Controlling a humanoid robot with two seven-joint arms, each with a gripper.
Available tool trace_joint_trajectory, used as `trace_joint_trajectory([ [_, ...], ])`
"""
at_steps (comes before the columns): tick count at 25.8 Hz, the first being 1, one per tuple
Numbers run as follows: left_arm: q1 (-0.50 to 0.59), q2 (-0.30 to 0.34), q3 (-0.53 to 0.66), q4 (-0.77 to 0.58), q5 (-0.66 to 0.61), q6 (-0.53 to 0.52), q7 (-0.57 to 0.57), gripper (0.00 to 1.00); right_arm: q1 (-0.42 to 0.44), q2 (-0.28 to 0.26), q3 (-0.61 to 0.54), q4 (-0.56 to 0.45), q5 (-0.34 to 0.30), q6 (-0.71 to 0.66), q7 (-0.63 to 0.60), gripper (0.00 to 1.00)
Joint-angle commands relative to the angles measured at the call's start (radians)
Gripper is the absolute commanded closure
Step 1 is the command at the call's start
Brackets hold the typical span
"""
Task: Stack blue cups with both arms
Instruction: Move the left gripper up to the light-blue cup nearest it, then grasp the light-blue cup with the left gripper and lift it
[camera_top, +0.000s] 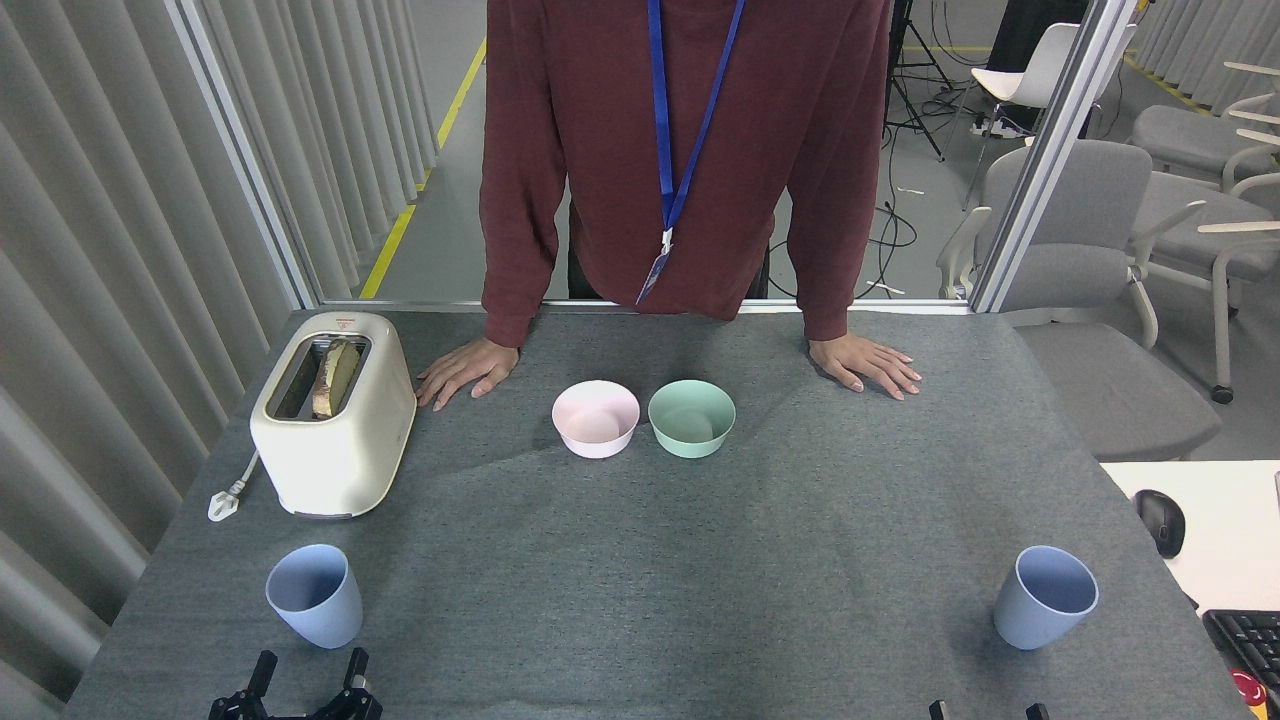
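Two light-blue cups stand upright on the grey table. The left cup (315, 595) is near the front left; the right cup (1046, 597) is near the front right. My left gripper (309, 668) rises from the bottom edge just in front of the left cup, its two black fingers spread apart with nothing between them. Only the two fingertips of my right gripper (988, 709) poke up at the bottom edge, left of and in front of the right cup, spread apart and empty.
A pink bowl (596, 418) and a green bowl (691, 418) sit side by side at mid-table. A cream toaster (333, 412) with bread stands at the left. A person leans both hands (465, 368) on the far edge. A mouse (1160, 520) and keyboard lie at right.
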Motion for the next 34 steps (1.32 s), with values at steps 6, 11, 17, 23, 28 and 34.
trace_joint_trajectory([
  [6,-0.079,-0.001,0.0,0.078,-0.001,0.003,0.0,0.0,0.0,-0.001,0.001,0.0,0.0,0.002,0.0,0.0],
  [11,-0.137,0.002,-0.001,0.14,-0.001,0.001,0.0,0.0,-0.002,-0.001,0.001,0.0,0.001,0.002,0.0,0.0],
  [17,-0.195,0.004,-0.003,0.198,-0.002,0.0,0.0,0.0,-0.002,-0.001,0.001,0.0,0.001,0.002,0.0,0.0],
  [23,-0.234,0.004,-0.014,0.233,-0.002,-0.005,0.0,0.0,-0.002,-0.001,0.001,0.0,0.001,0.002,0.0,0.0],
  [28,-0.235,0.004,-0.043,0.229,-0.011,-0.01,0.01,0.34,-0.003,-0.001,0.003,0.0,0.001,0.002,0.0,0.0],
  [34,-0.235,0.004,-0.047,0.223,-0.02,-0.017,0.01,0.55,-0.003,-0.002,0.004,0.0,0.001,0.006,0.0,0.0],
])
